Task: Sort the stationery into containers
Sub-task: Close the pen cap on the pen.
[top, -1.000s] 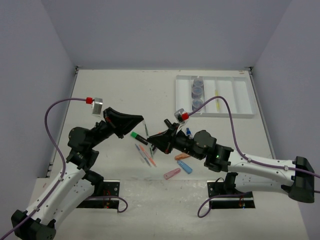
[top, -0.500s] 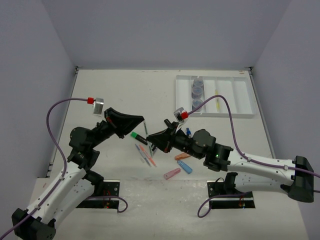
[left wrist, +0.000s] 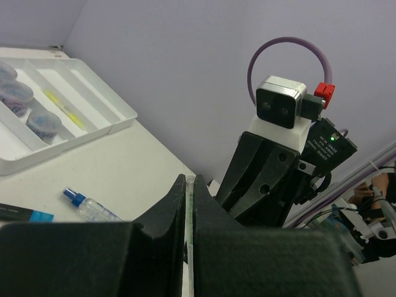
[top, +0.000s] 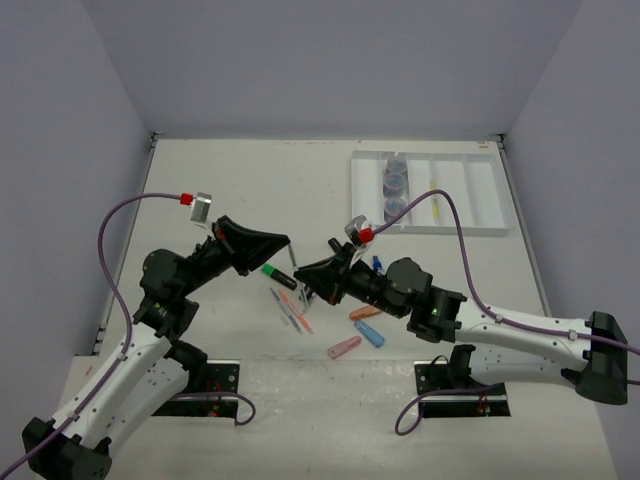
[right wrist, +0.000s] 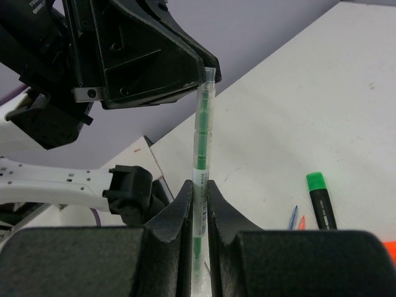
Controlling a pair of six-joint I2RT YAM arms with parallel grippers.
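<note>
Right gripper [right wrist: 198, 185] clamped on the middle and left gripper [left wrist: 190, 180] on one end of a thin green pen [right wrist: 202, 133] held above the table [top: 230, 180]. Pen probably light, stiff, slick; best gripped mid-barrel. Below: highlighter [right wrist: 322, 201], bottle [left wrist: 91, 208], capsules [top: 345, 346]. Tray [top: 482, 190] well apart, way apparently unobstructed.

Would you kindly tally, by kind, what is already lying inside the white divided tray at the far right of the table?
Round grey-blue jars: 3
Yellow pen: 1
Total in the white tray: 4
</note>
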